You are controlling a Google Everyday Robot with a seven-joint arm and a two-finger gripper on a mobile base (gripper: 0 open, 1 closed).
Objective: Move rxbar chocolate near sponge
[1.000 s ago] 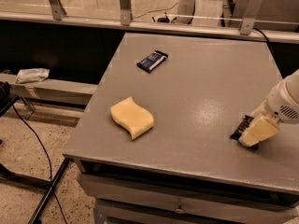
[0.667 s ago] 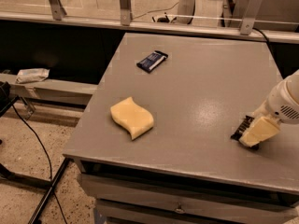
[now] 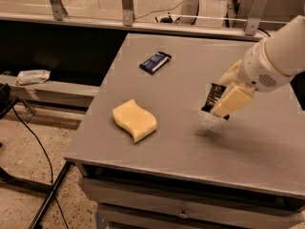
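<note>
Where the grey table (image 3: 143, 151) meets its near edge, a drawer front (image 3: 181, 209) is seen beneath it. Just beyond that edge, on the left half of the tabletop, the sponge (image 3: 135, 120) is laid flat, its wavy sides turned towards the near right corner. At about the same depth but well apart to the right, the gripper (image 3: 224, 101) is held above the surface on a white arm (image 3: 276, 56) that is brought in from the right edge. Its cream fingers (image 3: 233, 100) are clamped on the rxbar chocolate (image 3: 213, 97), which is carried tilted, with its lower end clear of the table and a faint shadow cast below it. Farther back, near the back left corner of the tabletop, a dark blue bar (image 3: 155, 62) is left lying flat. Off the table to the far left, a pale packet (image 3: 32, 76) is seen on a ledge.
</note>
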